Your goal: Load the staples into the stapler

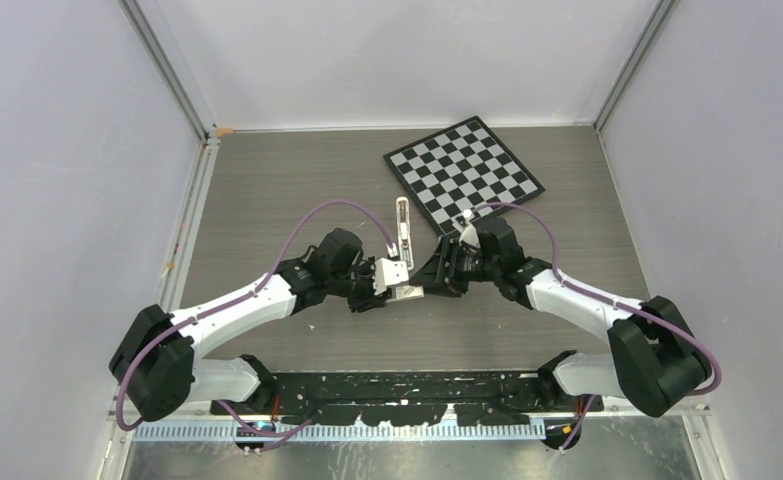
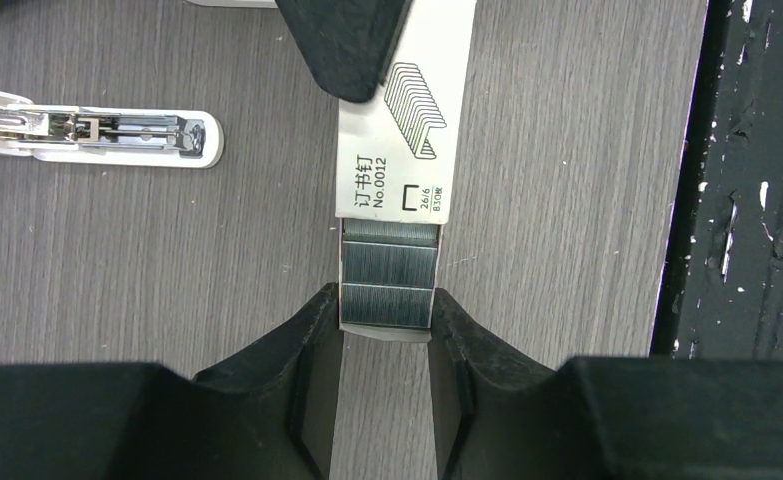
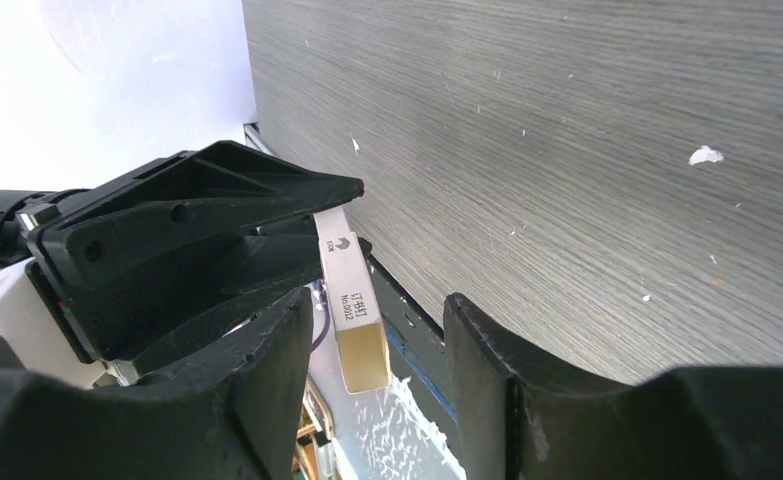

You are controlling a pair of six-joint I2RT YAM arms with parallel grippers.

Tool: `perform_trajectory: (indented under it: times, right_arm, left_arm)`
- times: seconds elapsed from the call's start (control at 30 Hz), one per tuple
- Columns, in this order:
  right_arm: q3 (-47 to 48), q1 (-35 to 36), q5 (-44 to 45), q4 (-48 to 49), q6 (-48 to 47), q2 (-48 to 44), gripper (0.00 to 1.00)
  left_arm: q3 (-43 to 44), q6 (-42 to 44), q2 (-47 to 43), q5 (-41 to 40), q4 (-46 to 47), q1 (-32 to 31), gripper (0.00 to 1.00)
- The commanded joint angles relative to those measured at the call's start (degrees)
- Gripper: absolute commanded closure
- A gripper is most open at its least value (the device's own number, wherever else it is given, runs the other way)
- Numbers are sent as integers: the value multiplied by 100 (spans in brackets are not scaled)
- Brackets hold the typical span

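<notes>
sitting between left gripper (image 2: 385, 308) fingers, staples (image 2: 388, 262) protrude from their box (image 2: 392, 170).

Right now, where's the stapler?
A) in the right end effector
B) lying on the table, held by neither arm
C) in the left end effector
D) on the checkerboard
B: the stapler lies on the table off to one side, while the left end effector is clamped on the staples.
</notes>
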Motion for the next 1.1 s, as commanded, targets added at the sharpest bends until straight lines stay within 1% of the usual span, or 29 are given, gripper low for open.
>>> perform_trajectory:
  times: [0.0,0.1,0.27,0.33,0.67,1.07]
  right_arm:
    - [220,114,-162,382,27,104,46]
    - [178,140,-215,532,95,126,49]
    - [133,146,-242,575,98,97,61]
    - [116,144,-224,531,72,49,63]
    - [-30,110,65,184,-56,-488,71]
    - [-145,50,211,-170,-121,-924,74]
  left_arm:
    - [106,-27,21,185,337,26,68]
    - [103,-27,21,190,373,26,69]
    - [106,-53,2,182,361,26,69]
    - [88,-53,-10,154,356,26,69]
    - [74,-17,-118,18,279,26,70]
    - [-2,-65,-212,32,321,26,70]
